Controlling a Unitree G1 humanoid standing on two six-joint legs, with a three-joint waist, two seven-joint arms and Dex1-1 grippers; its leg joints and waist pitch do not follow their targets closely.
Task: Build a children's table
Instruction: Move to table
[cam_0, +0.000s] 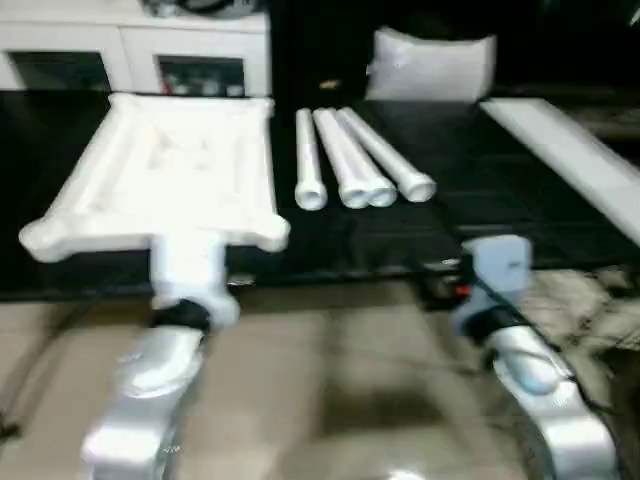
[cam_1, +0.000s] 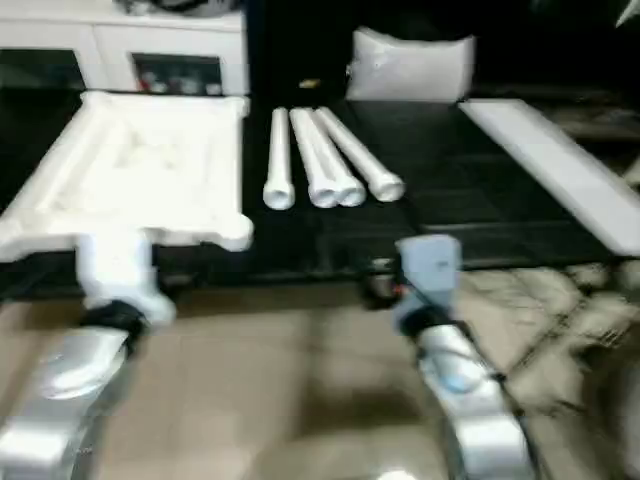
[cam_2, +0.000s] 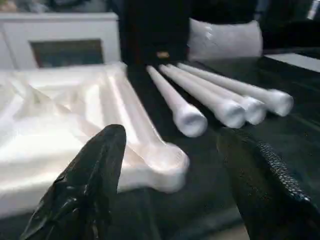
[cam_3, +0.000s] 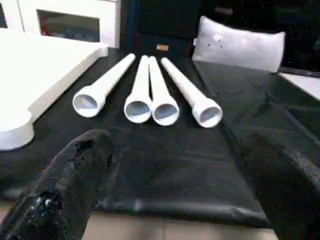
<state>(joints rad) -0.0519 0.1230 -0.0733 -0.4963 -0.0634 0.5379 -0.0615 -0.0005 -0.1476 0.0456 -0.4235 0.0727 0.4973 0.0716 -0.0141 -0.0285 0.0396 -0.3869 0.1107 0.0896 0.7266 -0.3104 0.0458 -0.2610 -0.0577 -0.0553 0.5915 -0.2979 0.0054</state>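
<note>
Plastic throughout, so I judge everything light, stiff and rather slick. White rectangular rounded-corner table top (cam_0: 170, 175) lies ribbed hollow underside up on the black mat (cam_3: 165, 160), just ahead of the left gripper (cam_2: 170, 165), whose black fingers stand spread and empty. Four long round tapering white legs (cam_3: 145, 95) lie side by side ahead of the right gripper (cam_3: 175, 185), wide open, empty. Grasping a leg mid-shaft looks safest.

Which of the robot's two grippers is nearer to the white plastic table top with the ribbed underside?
Left. The left gripper sits at the white plastic table top's near edge. The right gripper is off to the side, facing the four round white legs.
</note>
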